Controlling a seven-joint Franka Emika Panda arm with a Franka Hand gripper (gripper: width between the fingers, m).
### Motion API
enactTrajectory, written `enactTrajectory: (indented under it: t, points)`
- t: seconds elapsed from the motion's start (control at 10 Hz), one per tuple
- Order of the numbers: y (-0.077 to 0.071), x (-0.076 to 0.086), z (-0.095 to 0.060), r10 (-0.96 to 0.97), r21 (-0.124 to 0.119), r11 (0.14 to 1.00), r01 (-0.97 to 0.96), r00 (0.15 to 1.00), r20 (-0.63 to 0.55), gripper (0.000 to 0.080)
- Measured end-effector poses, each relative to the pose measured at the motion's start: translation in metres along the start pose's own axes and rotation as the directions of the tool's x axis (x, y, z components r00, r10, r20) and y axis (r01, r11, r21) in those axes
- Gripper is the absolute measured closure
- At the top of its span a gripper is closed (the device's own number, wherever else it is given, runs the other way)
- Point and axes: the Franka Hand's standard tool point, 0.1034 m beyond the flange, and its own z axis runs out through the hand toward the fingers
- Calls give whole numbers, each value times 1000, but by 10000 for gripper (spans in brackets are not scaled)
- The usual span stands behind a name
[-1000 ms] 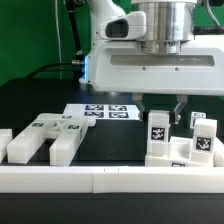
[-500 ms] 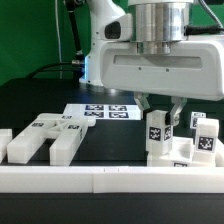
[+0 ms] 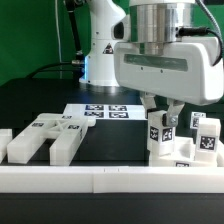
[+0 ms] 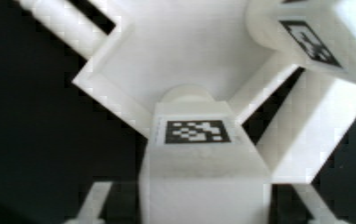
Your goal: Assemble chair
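Observation:
The chair is in loose white tagged pieces. An upright chair bar [image 3: 158, 134] stands at the exterior view's right, just behind the border rail, and leans slightly. My gripper [image 3: 163, 116] comes down over its top, one finger on each side, shut on it. In the wrist view the same bar [image 4: 200, 150] fills the space between my fingertips [image 4: 200, 206], its tag facing the camera. More upright pieces [image 3: 203, 140] stand right beside it. A forked chair piece [image 3: 42, 140] lies flat at the left.
The long low white border rail [image 3: 100, 178] runs along the front. The marker board [image 3: 103, 112] lies flat behind the middle of the table. Other white bars [image 4: 130, 60] cross close behind the held bar in the wrist view.
The gripper has turned a good way on the spot, staying shut on the bar. The bar's top now leans slightly; the pieces beside it have shifted slightly right.

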Motion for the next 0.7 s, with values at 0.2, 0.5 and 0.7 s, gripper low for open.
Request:
enactTrajectory:
  t: [0.2, 0.5, 0.7]
  points:
    - [0, 0, 0, -50, -2, 999, 50, 999, 2, 246]
    - [1, 0, 0, -187, -5, 982, 187, 982, 3, 155]
    - [1, 0, 0, -364, -4, 932, 364, 932, 1, 151]
